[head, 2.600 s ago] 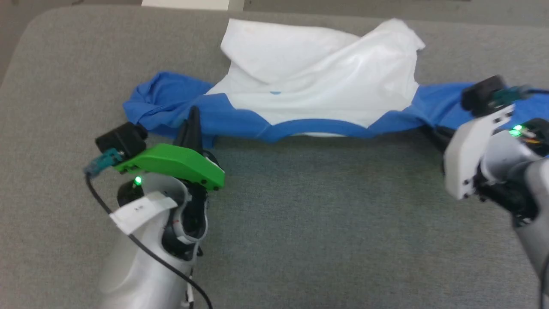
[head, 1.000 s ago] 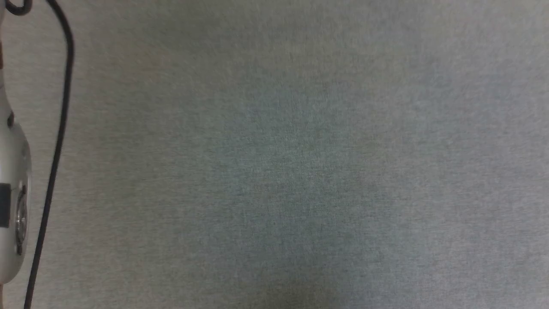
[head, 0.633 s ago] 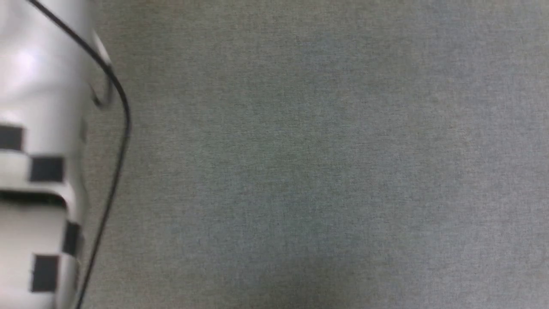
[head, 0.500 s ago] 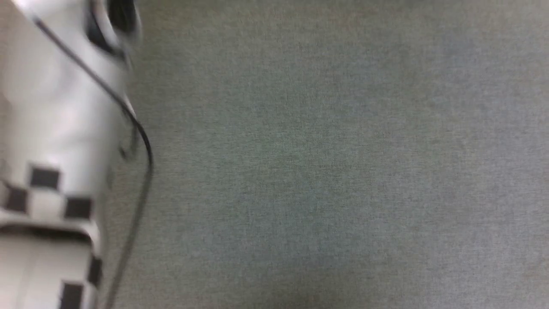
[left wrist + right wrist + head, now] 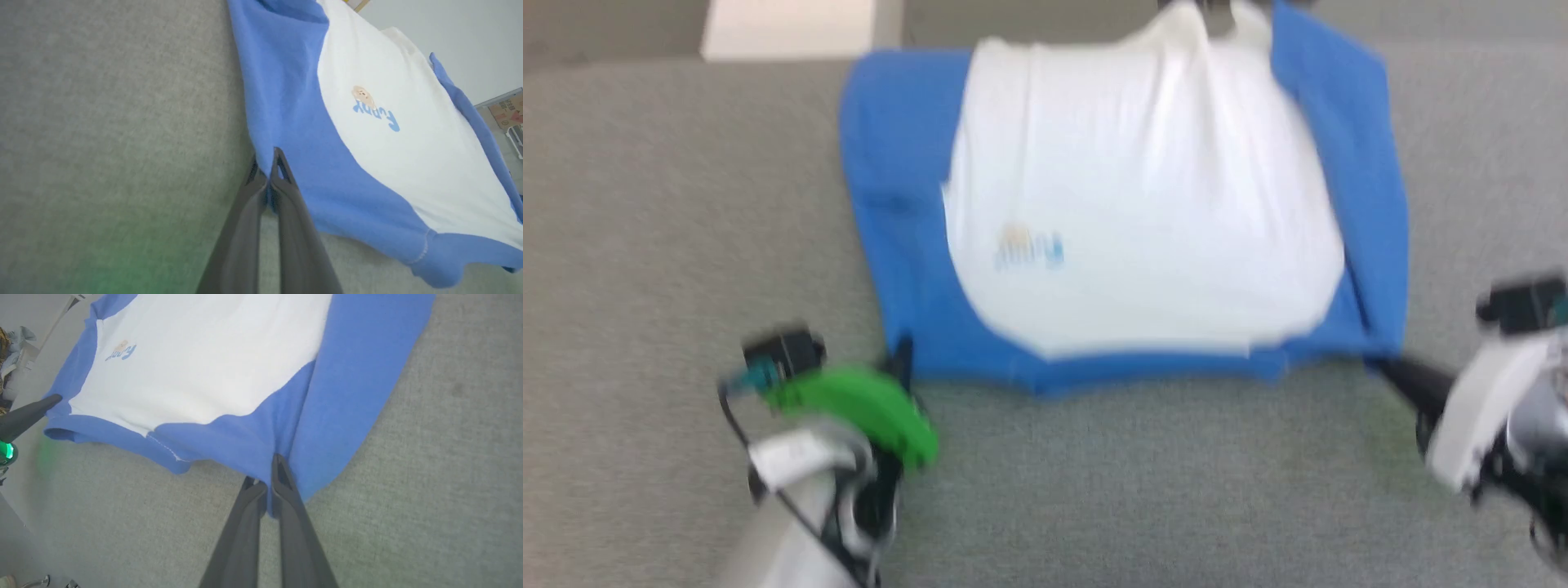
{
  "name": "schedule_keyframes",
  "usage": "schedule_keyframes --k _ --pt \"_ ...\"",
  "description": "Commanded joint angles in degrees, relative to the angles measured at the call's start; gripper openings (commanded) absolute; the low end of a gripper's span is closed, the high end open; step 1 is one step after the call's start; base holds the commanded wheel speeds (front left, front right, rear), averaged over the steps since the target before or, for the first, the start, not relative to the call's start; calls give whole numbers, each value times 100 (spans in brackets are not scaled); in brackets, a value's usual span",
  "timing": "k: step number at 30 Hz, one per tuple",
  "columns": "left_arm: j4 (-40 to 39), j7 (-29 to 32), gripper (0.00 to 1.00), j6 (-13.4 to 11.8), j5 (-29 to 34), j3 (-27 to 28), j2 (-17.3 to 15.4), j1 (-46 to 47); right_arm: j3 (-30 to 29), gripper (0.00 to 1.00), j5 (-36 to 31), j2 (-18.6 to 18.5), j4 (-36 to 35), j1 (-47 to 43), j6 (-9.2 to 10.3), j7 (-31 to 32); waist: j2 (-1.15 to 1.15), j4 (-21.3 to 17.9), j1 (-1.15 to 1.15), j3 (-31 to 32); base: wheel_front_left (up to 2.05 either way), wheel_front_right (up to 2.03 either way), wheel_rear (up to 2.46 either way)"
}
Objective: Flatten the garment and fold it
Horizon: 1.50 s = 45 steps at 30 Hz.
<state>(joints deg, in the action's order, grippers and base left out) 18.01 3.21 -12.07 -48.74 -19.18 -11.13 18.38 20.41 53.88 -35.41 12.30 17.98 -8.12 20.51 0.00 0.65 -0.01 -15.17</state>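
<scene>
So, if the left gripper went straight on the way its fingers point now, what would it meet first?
The garment: the left gripper is shut on its blue edge, so it would probably push straight into that blue cloth.

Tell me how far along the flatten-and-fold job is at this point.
Done: the garment is spread logo-up over the grey table, mostly flat, though its far end looks rumpled. In hand: the left gripper and right gripper are each shut on a near blue corner. Left: smoothing the far end and all the folding.
</scene>
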Motion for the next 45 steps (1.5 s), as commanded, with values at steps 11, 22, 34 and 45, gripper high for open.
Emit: schedule_keyframes --k 11,22,34,45 --pt "-1152 1211 0 -1116 -188 -57 -823 -2096 -1285 0 -898 442 -571 -2054 64 1538 0 130 1 1265 0 0 0" --pt "-1456 1666 100 -1232 -461 -236 -686 -2456 -1894 100 -1799 1210 -1212 -2434 64 2395 0 111 1 1085 0 0 0" --pt "-2443 1267 100 -1379 -117 284 -1107 -1795 -2921 100 -1379 1329 -2250 -1982 64 2900 0 100 1 965 0 0 0" --pt "-2668 -1609 100 -538 1489 351 -1067 -814 -3981 100 -2427 1572 -1380 373 64 2454 0 125 1 -73 0 0 0"
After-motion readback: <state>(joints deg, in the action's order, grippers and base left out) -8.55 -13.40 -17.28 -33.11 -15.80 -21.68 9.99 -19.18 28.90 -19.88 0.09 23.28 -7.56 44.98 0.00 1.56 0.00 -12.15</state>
